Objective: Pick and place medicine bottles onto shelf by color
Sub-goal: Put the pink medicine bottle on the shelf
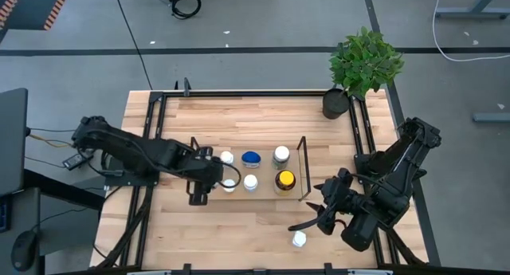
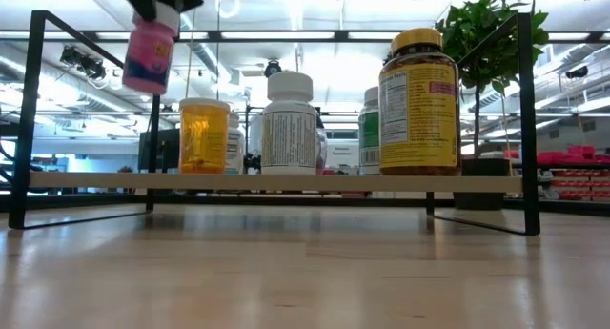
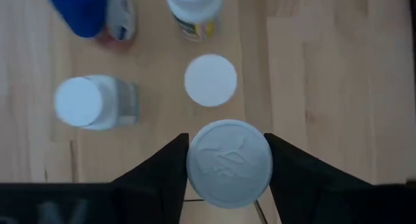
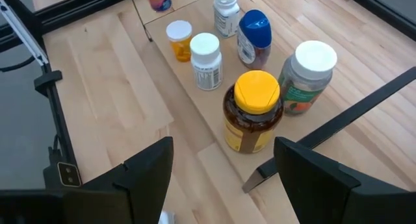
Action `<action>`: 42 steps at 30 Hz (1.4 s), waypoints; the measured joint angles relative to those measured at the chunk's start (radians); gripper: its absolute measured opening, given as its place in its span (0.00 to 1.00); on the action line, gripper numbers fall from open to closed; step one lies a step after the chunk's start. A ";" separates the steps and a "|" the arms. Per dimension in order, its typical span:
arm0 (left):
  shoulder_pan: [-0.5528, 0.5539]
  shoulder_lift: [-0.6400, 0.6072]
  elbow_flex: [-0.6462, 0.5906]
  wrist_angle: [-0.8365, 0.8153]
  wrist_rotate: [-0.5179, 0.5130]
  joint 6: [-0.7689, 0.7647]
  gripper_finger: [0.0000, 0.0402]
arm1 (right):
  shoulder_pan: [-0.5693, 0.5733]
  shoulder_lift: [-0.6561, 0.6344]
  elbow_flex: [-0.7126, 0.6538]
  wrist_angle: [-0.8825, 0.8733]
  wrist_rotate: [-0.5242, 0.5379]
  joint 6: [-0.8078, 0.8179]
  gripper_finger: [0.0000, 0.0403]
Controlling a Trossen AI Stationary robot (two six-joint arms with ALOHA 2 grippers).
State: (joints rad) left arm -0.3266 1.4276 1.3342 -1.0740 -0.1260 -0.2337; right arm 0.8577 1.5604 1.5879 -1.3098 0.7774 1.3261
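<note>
The shelf (image 1: 303, 167) stands mid-table and bears several medicine bottles on their bases: an orange one (image 2: 203, 133), a white one (image 2: 289, 124), a blue-capped one (image 4: 253, 32), a green-labelled one (image 4: 311, 71) and a larger amber one with a yellow cap (image 4: 255, 110). My left gripper (image 3: 229, 185) is shut on a pink bottle (image 2: 150, 54) above the shelf's left end. My right gripper (image 4: 224, 185) hangs open off the shelf's right end, nothing between its fingers. A white-capped bottle (image 1: 299, 239) stands on the table near it. My left gripper pinches the pink bottle's round white cap (image 3: 229, 162) between its two fingers (image 3: 166, 175), one on each side. The fingers come from above, slanting steeply down. The bottle hangs below them, tilted slightly, clear of the shelf board (image 2: 286, 181).
A black pot (image 1: 336, 104) with a green plant (image 1: 365, 60) stands at the far right corner. A black frame (image 1: 155, 131) edges the table. Bare wood lies in front of the shelf (image 1: 223, 227) and behind it (image 1: 239, 119).
</note>
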 joint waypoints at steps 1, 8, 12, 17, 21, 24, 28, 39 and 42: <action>0.001 0.014 0.000 -0.002 0.008 0.009 0.46 | 0.000 0.000 0.000 0.000 0.000 0.000 0.67; 0.019 0.110 -0.001 -0.023 0.045 0.046 0.47 | 0.000 0.000 0.000 0.001 0.000 0.002 0.67; 0.026 0.141 -0.001 -0.017 0.045 0.047 0.46 | 0.000 0.000 0.000 0.002 0.000 0.002 0.67; 0.027 0.157 -0.001 -0.024 0.045 0.050 0.48 | 0.000 0.000 0.000 0.004 0.000 0.002 0.67; 0.029 0.157 -0.001 -0.025 0.045 0.062 0.47 | 0.000 0.000 0.000 0.004 0.000 0.002 0.67; 0.038 0.157 -0.001 -0.039 0.045 0.062 0.46 | 0.000 0.000 0.000 0.003 0.000 0.002 0.67; 0.061 0.157 -0.001 -0.054 0.045 0.063 0.46 | 0.000 0.000 0.000 0.004 0.000 0.002 0.67; 0.069 0.154 -0.001 0.055 0.035 0.037 0.45 | 0.000 0.000 0.000 0.003 0.000 0.002 0.67; 0.069 0.154 -0.001 0.052 0.028 0.037 0.45 | 0.000 0.000 0.000 0.003 -0.001 0.002 0.67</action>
State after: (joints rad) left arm -0.2573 1.5818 1.3334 -1.0224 -0.0977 -0.1962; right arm 0.8577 1.5604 1.5879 -1.3064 0.7769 1.3277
